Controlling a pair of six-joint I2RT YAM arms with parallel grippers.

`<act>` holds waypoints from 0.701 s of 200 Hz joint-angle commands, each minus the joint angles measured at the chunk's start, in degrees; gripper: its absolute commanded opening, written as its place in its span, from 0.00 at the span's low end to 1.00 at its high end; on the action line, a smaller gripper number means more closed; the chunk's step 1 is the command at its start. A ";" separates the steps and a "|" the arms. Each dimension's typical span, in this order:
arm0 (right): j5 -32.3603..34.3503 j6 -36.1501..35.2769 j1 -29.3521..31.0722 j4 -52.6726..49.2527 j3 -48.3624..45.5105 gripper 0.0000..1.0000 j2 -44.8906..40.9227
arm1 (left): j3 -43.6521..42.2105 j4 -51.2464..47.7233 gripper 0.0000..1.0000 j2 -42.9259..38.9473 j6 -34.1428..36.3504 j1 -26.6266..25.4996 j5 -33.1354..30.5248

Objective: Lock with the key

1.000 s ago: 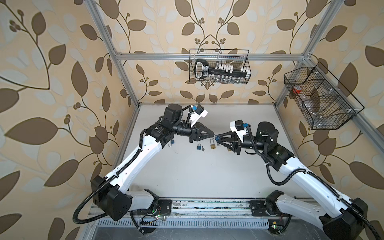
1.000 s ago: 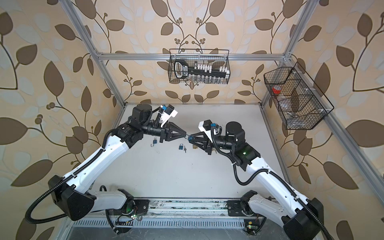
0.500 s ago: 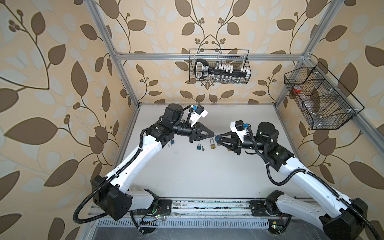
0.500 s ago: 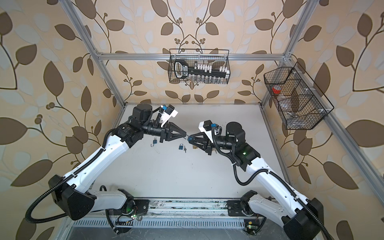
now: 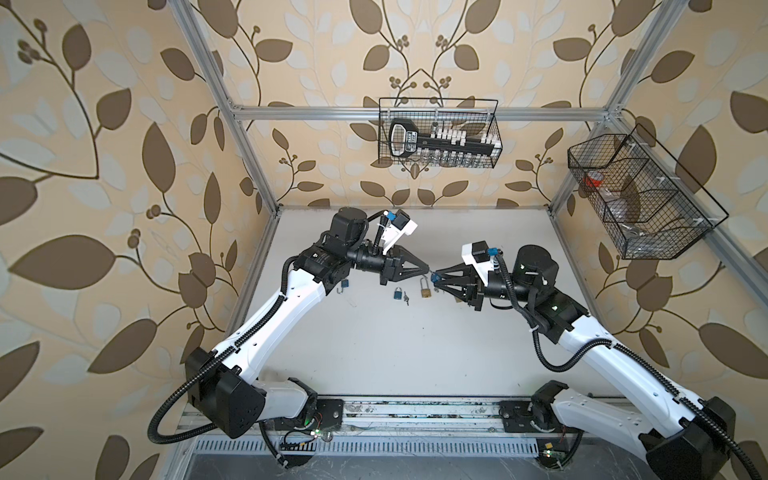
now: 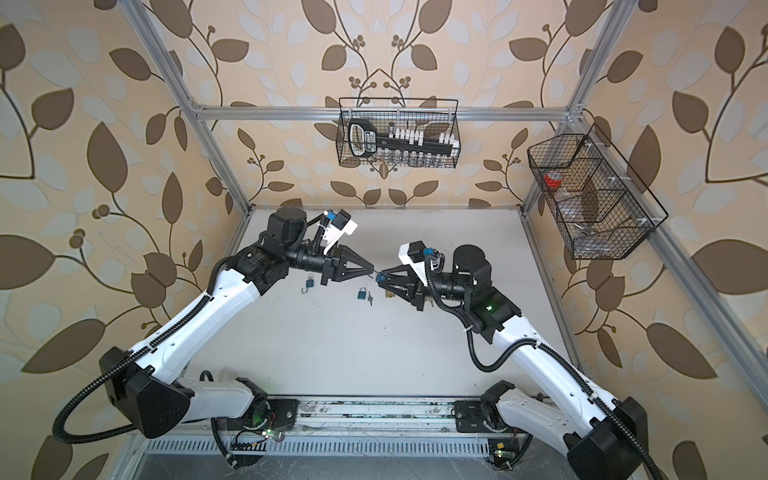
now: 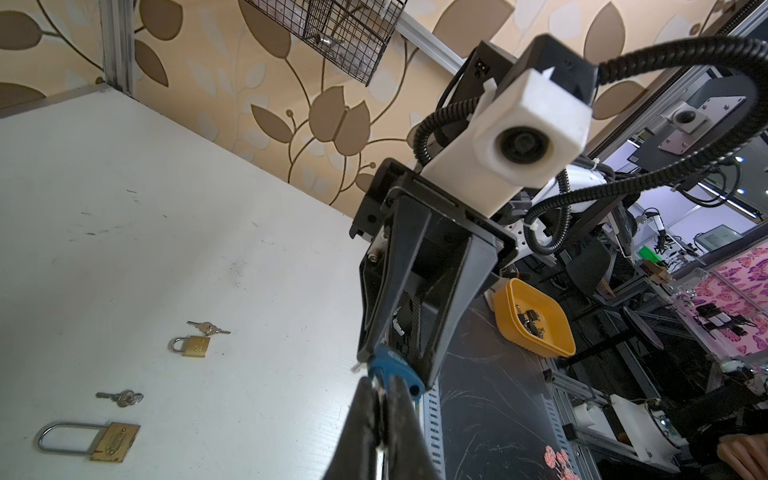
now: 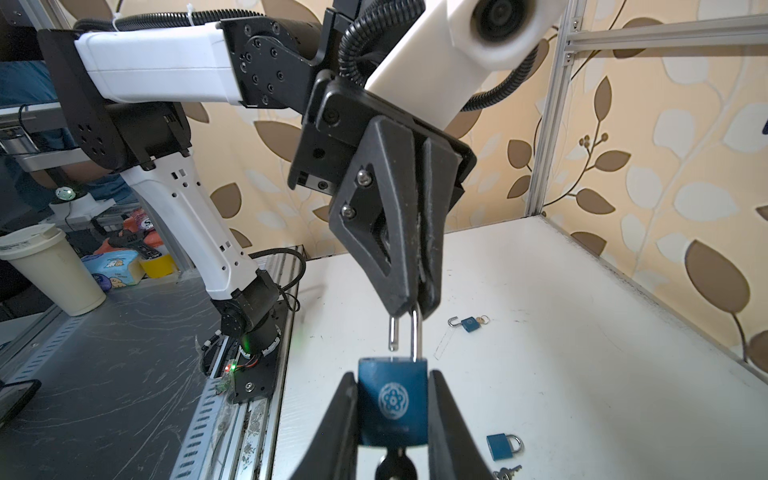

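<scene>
Two grips: padlock [image 8: 392,401] body clamped by right gripper [image 8: 392,384]; shackle [image 8: 414,332] pinched tight by left gripper [image 8: 415,309].
Location: held above table [image 8: 540,311], between the arms.
Risk: hole may be missed by the short leg if pushed askew; body may slip.
Axis: shackle towards left gripper, key [image 8: 395,465] end opposite.

White arm links [image 5: 270,332], black joints [image 5: 224,395], ribbed black cables [image 7: 673,46], black triangular gripper fingers [image 8: 395,178], silver screws [image 8: 363,177], white wrist-camera housings [image 7: 478,174].

No words can be read. The blue padlock [image 8: 392,401] has a white round flower sign. The label on the far black tool [image 5: 405,139] is blurry.
</scene>
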 commanded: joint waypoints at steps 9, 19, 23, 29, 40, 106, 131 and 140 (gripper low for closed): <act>-1.26 0.36 0.05 2.87 -1.08 0.00 -1.62 | 2.14 0.04 0.08 0.28 0.61 -0.55 0.23; -1.17 0.30 0.00 2.89 -1.32 0.00 -1.72 | 2.17 0.03 0.12 0.37 0.57 -0.55 0.23; -1.17 0.34 0.06 2.89 -1.33 0.00 -1.78 | 2.14 0.06 0.13 0.45 0.57 -0.55 0.23; -1.11 0.38 0.08 2.94 -1.33 0.00 -1.72 | 2.19 0.03 0.14 0.41 0.58 -0.53 0.31; -1.25 0.38 0.08 2.96 -1.33 0.00 -1.78 | 2.14 0.03 0.14 0.45 0.57 -0.55 0.32; -1.43 0.64 0.00 3.61 -1.59 0.00 -1.69 | 1.97 -0.24 0.09 0.43 0.57 -0.55 0.23; -1.34 0.64 0.06 3.83 -1.74 0.00 -1.67 | 2.05 -0.20 0.02 0.44 0.66 -0.52 0.18; -1.14 0.71 0.03 3.94 -1.82 0.00 -1.73 | 1.91 -0.32 0.00 0.54 0.65 -0.54 0.15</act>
